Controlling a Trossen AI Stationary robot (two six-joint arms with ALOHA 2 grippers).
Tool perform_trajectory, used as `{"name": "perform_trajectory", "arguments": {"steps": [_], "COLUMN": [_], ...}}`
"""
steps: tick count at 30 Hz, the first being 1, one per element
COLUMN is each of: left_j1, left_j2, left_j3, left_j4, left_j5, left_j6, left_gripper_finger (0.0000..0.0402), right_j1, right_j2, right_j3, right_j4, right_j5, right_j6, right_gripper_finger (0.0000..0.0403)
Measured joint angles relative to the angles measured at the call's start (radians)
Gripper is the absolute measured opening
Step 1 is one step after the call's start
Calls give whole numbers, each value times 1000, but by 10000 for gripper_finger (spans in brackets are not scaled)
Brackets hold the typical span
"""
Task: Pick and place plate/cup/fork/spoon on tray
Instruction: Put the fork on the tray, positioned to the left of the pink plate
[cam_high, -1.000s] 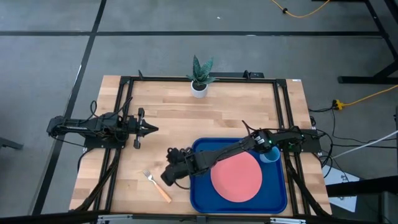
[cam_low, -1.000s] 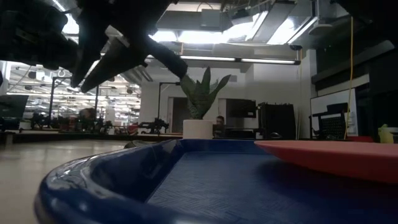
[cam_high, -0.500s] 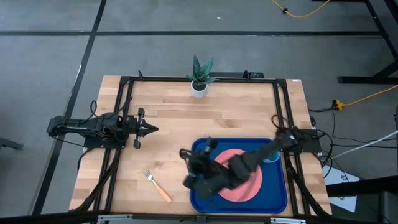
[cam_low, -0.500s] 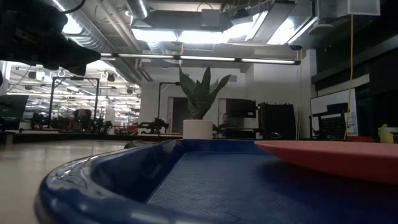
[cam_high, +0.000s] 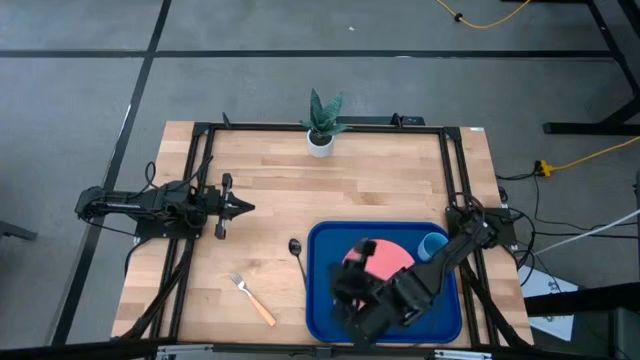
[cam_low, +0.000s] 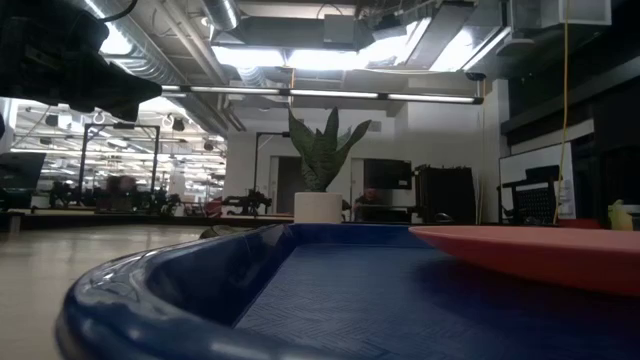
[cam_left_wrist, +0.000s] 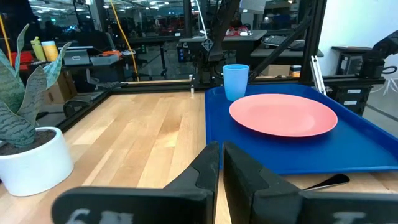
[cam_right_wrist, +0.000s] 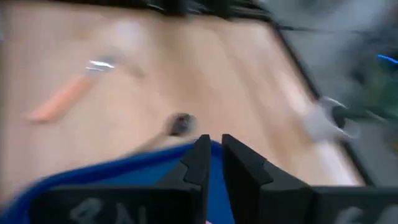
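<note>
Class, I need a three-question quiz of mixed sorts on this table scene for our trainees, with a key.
1. True or false: the plate lies on the tray.
2. Which lies nearer the tray: A) the spoon or B) the fork?
3. Fill in: the cup stands in the tray's far ____ corner, seen from above.

Key: 1. true; 2. A; 3. right

On the light wooden table (cam_high: 380, 195) you have a deep-blue tray (cam_high: 320, 300), a salmon-pink plate (cam_left_wrist: 283, 114), a light-blue cup (cam_left_wrist: 235, 81), a dark spoon (cam_high: 296, 249) and a tan-handled, silver-tined fork (cam_high: 250, 298).
</note>
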Motion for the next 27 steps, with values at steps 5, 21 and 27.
{"name": "perform_trajectory", "arguments": {"steps": [5,21,27], "left_j1": [0,0,0], "left_j2": [0,0,0], "left_j3": [0,0,0], "left_j4": [0,0,0], "left_j5": [0,-9,-9], "left_j6": [5,-1,-21], "left_gripper_finger": [14,14,14], "right_j1": [22,-228,-372], "right_j2": [-30,-463,-805], "right_j3": [-117,-1182,-1492], "right_j4": [-145,1535,1598], "right_j5": [112,-878,-869], "right_j6": [214,-619,-479], "right_gripper_finger": [45,45,45]}}
